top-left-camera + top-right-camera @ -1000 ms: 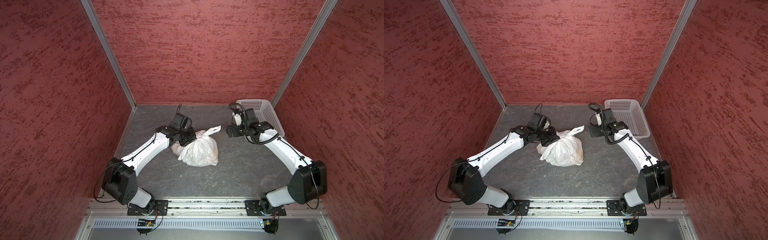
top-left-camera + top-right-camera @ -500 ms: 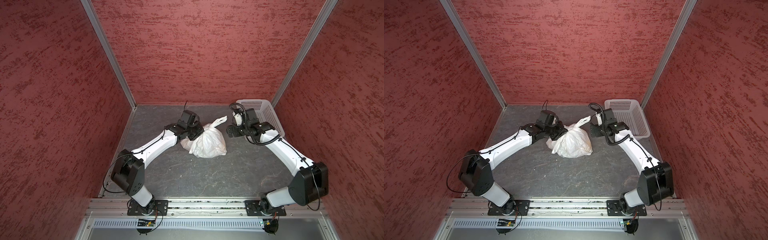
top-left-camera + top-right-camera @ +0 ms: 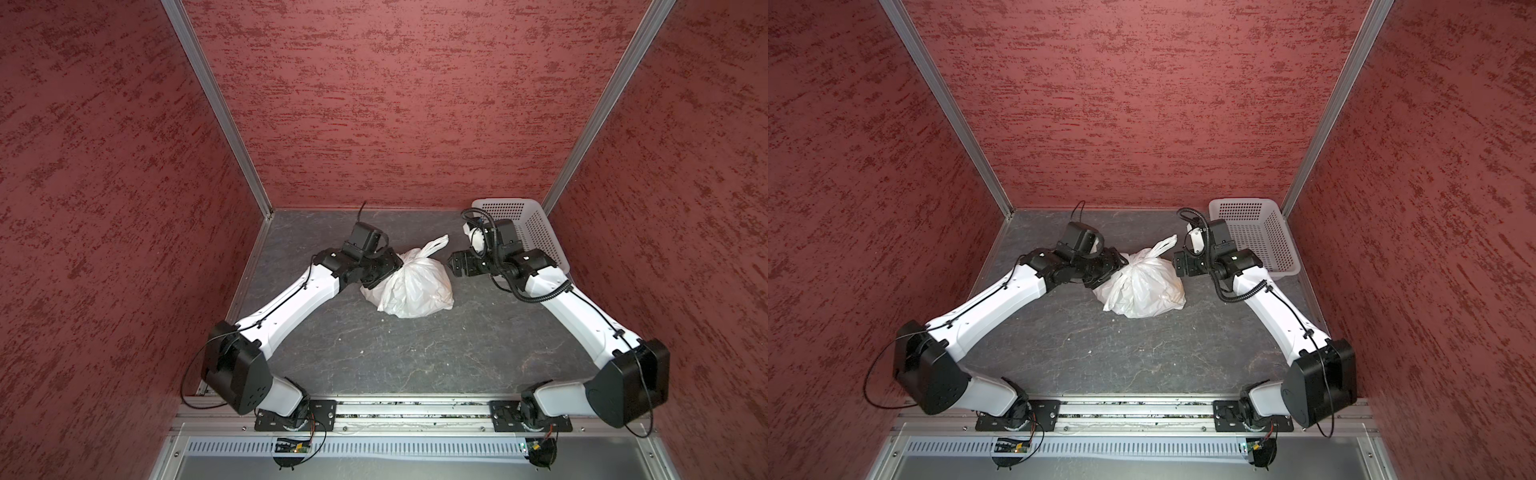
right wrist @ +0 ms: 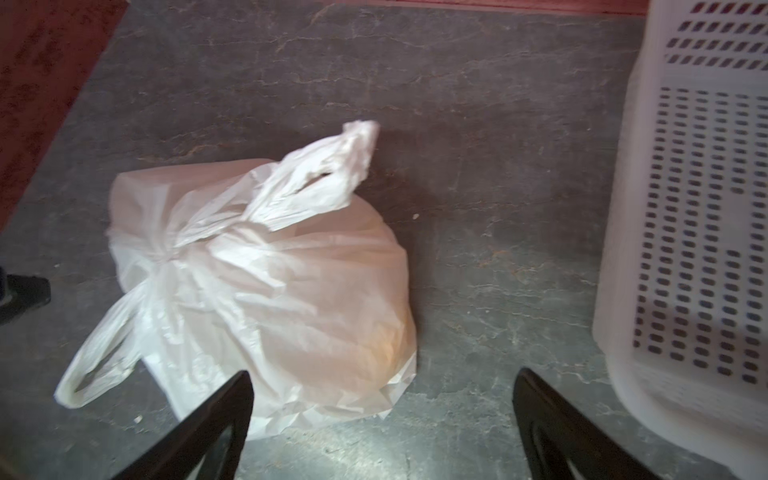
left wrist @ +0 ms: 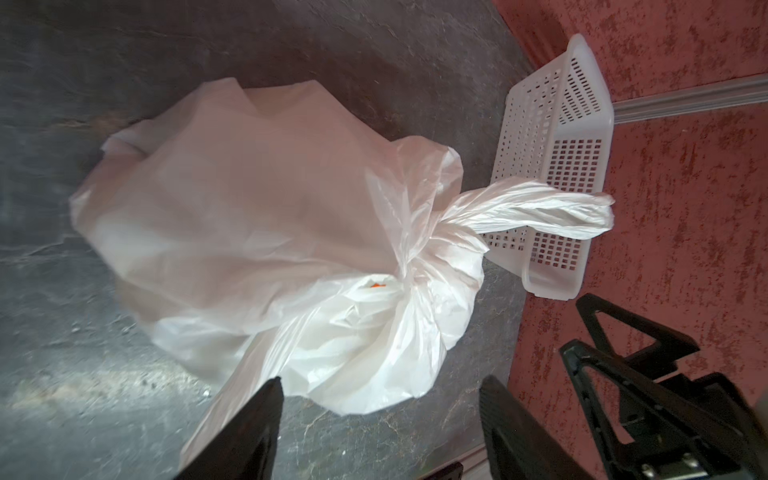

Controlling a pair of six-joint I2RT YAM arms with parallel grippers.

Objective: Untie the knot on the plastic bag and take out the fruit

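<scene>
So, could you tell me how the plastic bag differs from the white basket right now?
The plastic bag is soft, crinkled and knotted shut, bulging with contents; the basket is rigid, perforated and open-topped, with nothing visible inside. The bag lies centrally; the basket sits in the far right corner. Both are white plastic.

The bag [image 3: 411, 286] sits on the counter [image 3: 374, 353], toward its far middle. The basket [image 3: 536, 224] stands in the far right corner. The left tool [image 3: 392, 270] is just left of the bag, the right tool [image 3: 453, 264] between bag and basket.
</scene>
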